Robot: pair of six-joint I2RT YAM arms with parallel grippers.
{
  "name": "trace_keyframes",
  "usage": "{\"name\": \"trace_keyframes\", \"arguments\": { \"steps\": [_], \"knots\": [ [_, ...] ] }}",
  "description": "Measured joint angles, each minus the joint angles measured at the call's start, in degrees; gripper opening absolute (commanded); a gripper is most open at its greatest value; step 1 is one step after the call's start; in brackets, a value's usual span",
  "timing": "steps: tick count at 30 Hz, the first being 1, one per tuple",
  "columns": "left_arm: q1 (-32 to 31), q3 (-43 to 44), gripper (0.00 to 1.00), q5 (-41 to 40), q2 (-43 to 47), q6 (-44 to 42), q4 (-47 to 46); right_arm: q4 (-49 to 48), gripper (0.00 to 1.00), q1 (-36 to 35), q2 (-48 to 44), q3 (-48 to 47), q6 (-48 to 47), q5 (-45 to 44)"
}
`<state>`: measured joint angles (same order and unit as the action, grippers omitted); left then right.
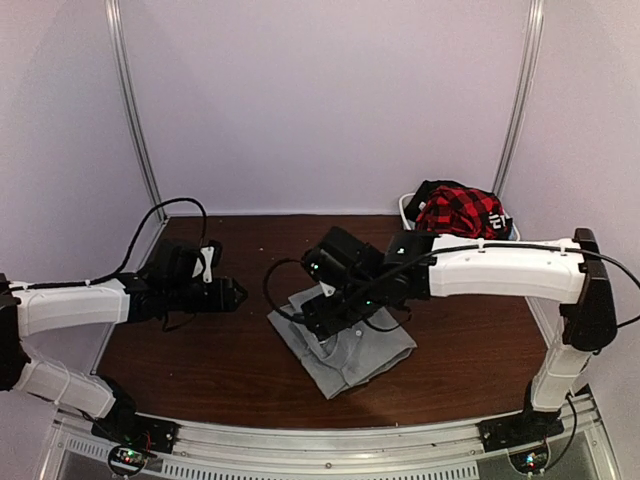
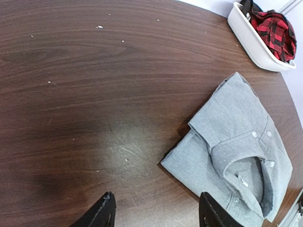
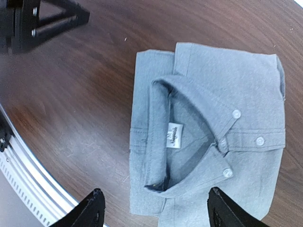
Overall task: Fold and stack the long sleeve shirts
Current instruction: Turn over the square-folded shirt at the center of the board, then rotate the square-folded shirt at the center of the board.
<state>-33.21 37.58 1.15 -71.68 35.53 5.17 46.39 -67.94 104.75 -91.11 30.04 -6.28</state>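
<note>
Directly beneath the right end effector (image 3: 156,208) lay the grey shirt (image 3: 208,142), folded into a compact packet with its collar (image 3: 189,104) facing up. The fingers stood wide apart, above the packet's near end, with nothing gripped between them. The tips were clear of the cloth. Well off to that end effector's left, the left end effector (image 2: 157,210) hung over the bare surface (image 2: 94,94). Its fingers were parted too and held nothing, and the shirt sat ahead of it and to its right.

The likeliest trouble seemed to be the fold coming undone. If the right end effector came down at a slant, a fingertip could catch the collar or the upper layer and drag it open, because loose cloth follows whatever hooks it. The cable loop hanging under that arm looked close enough to the shirt to snag it on a sideways move.

A second risk was the packet's place. It lay close behind the right end effector to the rail (image 3: 28,179) at the edge of the surface, so a push toward the arm bases might slide part of it over.

Far beyond the right end effector, a red checked shirt (image 2: 274,28) sat bunched in the white bin (image 2: 251,42). Carrying it low across the surface could sweep the grey shirt askew and spoil the base of the stack
</note>
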Motion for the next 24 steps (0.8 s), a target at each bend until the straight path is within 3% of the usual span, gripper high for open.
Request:
{"name": "trace_keyframes", "arguments": {
  "steps": [4,8,20,24],
  "knots": [
    [0.0,-1.3,0.61,3.5,-0.3,0.8,-3.9,-9.1,0.65,5.8,-5.7,8.5,-1.0,3.5],
    [0.0,-1.6,0.61,4.5,-0.5,1.1,-5.9,-15.7,0.6,9.8,-3.7,12.7,-2.4,5.9],
    [-0.7,-6.2,0.64,8.2,-3.2,5.2,-11.2,-25.1,0.54,10.8,8.0,13.7,-5.7,14.0],
    [-2.5,-7.3,0.65,9.1,-5.1,7.1,-12.4,-27.2,0.57,10.0,8.2,16.9,-5.7,17.1]
  ]
}}
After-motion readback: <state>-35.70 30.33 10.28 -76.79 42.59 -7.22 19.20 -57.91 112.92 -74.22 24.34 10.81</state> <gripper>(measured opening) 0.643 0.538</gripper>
